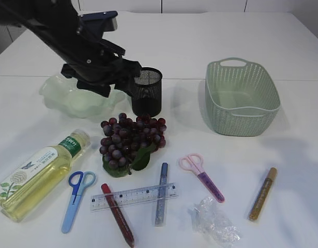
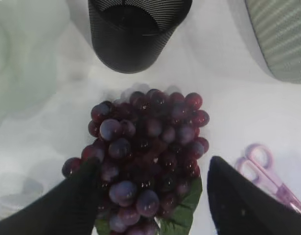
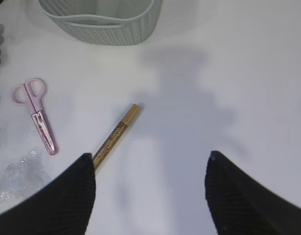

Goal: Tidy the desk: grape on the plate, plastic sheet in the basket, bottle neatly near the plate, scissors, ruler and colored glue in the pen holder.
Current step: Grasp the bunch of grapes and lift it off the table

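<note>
The left pincer (image 2: 150, 196) hangs released over the grape bunch (image 2: 145, 156), fingers straddling its near end. The dark purple bunch with green leaves lies on the tabletop (image 1: 210, 31), near the mesh pen holder (image 2: 135, 34).

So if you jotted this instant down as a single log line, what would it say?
left fingers: open, straddling grape bunch, not closed | right fingers: open, empty, above gold glue | plate: empty | pen holder: nothing visible inside
</note>
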